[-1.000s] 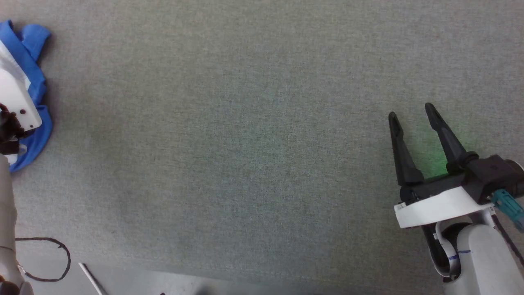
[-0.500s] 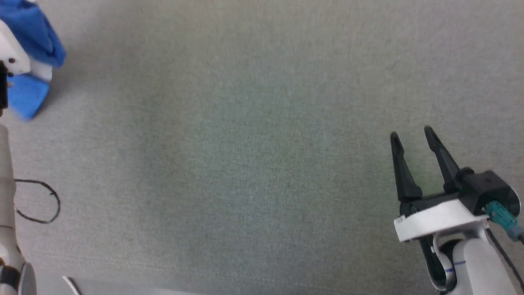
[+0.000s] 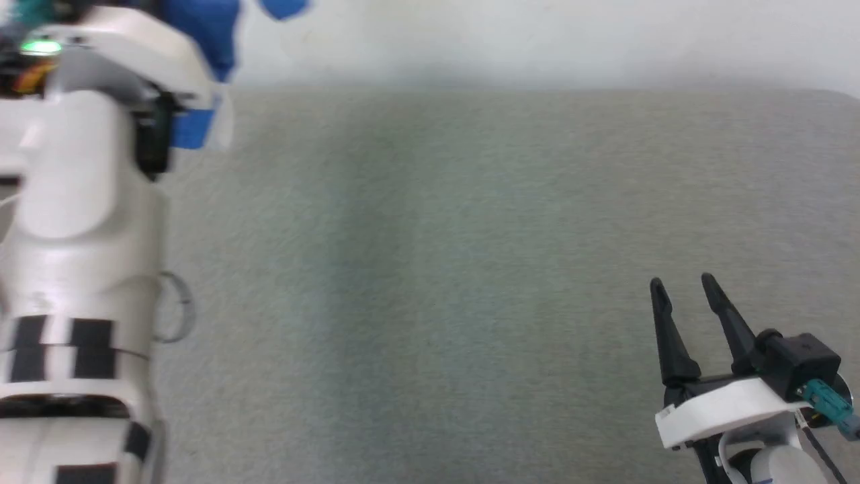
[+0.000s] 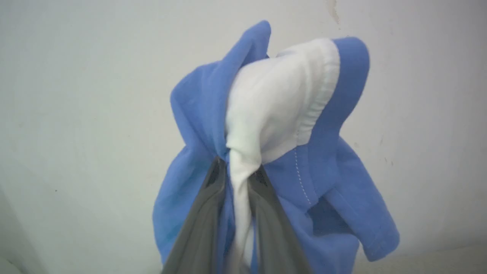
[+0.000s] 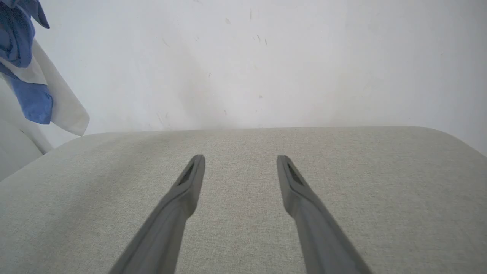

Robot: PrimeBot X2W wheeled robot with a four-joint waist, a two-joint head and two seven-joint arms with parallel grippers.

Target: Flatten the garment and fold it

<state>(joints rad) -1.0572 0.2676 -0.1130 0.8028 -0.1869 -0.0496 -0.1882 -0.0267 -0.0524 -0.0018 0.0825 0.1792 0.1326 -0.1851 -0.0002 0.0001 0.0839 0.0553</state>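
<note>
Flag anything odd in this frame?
The garment hangs in a crumpled, twisted wad from the left gripper, up near the table's far left corner, not spread flat. The right gripper is open and empty. Nothing looks damaged.

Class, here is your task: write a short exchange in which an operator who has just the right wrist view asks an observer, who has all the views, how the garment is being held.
Operator: In the right wrist view I see the garment dangling at the upper left, off the grey surface. What holds it?
Observer: The left gripper is shut on it, pinching a twisted white strip between its fingers.
Operator: Is the cloth spread out at all?
Observer: No. The left wrist view shows it bunched, with blue folds drooping on both sides of the fingers.
</note>
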